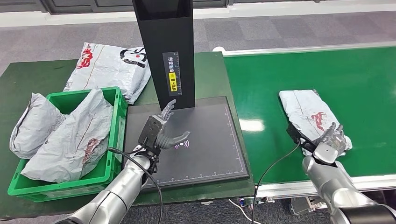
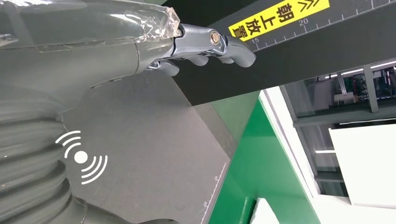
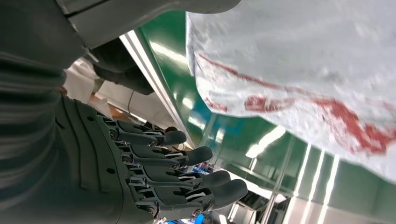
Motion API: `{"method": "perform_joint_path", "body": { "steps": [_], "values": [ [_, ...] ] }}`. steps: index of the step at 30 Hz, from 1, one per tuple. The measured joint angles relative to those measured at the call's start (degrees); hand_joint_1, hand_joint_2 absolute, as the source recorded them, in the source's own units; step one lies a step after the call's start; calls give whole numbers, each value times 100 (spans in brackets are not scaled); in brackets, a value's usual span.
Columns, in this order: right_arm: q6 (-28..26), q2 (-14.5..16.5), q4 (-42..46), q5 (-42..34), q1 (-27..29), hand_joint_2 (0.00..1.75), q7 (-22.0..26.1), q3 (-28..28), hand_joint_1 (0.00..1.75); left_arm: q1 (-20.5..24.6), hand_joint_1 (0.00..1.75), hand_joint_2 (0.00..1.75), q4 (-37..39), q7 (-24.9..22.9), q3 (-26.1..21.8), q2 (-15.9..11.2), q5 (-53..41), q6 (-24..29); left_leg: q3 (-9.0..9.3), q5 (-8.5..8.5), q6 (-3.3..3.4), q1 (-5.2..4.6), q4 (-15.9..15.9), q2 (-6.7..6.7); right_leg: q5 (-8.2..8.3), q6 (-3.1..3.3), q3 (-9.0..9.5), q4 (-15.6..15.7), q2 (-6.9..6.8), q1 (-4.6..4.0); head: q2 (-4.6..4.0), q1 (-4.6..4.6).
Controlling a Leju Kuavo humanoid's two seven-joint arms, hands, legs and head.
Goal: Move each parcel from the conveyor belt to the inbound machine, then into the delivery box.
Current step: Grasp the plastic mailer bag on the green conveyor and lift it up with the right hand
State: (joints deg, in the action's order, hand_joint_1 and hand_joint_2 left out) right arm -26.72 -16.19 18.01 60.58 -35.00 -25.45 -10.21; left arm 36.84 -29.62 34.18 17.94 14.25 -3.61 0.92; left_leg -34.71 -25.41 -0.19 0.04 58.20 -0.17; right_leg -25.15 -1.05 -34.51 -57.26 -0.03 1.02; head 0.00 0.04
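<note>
Left robot hand (image 1: 163,130) hovers over the black scanner pad (image 1: 210,140) of the inbound machine, fingers spread and holding nothing, close to the black post (image 1: 168,51) with its yellow label. Further left on the desk (image 1: 28,79), a green crate (image 1: 112,158) holds two crumpled grey parcels (image 1: 60,135), and another grey parcel with red print (image 1: 107,65) lies behind it. On the green conveyor belt (image 1: 327,70) to the right lies one more grey parcel (image 1: 308,109). Right robot hand (image 1: 329,140) sits at its near end, fingers apart; the wrist view shows them straight beside the bag, not closed on it.
</note>
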Motion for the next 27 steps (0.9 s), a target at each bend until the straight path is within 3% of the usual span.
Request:
{"method": "perform_joint_path", "body": {
  "steps": [9, 13, 14, 17, 18, 22, 27],
  "values": [
    [1824, 2, 1, -32, 28, 175, 163, 203, 0, -35, 0, 175, -19, 4, 0, -97, 20, 9, 0, 0, 0, 0, 0, -2, 0, 0, 0, 0, -2, 0, 0, 0],
    [2309, 2, -2, 61, 33, 175, 98, 301, 0, -36, 0, 175, -15, 39, 0, -114, 19, 9, 0, 0, 0, 0, 0, -4, 0, 0, 0, 0, -3, 0, 0, 0],
    [2393, 2, -5, 84, 25, 175, 79, 318, 18, -37, 0, 175, -13, 50, 0, -115, 19, 9, 0, 0, 0, 0, 0, -4, 0, 0, 0, 0, -3, 0, 0, 0],
    [2600, 2, -14, 93, -4, 175, 76, 381, 149, -43, 0, 175, -11, 79, 0, -115, 18, 11, 0, 0, 0, 0, 0, -7, -1, 0, 2, 0, -7, 0, 0, 0],
    [2705, 3, -16, 73, -16, 175, 113, 404, 175, -45, 0, 175, -10, 86, 0, -115, 18, 11, 0, 1, 0, 1, 0, -8, -1, 0, 3, 0, -8, 0, 0, 0],
    [3239, 1, -38, -20, -47, 175, 388, 562, 175, -47, 0, 175, 3, 104, 0, -116, 15, 11, 4, 1, 1, 2, 0, -9, -1, -1, 6, 1, -9, -1, 0, 0],
    [3237, -4, -42, -18, -60, 175, 535, 780, 175, -67, 0, 175, 6, 136, 0, -125, 14, 13, 10, 1, 1, 4, 1, -7, -1, -1, 14, 2, -9, -4, 0, 0]
  ]
}}
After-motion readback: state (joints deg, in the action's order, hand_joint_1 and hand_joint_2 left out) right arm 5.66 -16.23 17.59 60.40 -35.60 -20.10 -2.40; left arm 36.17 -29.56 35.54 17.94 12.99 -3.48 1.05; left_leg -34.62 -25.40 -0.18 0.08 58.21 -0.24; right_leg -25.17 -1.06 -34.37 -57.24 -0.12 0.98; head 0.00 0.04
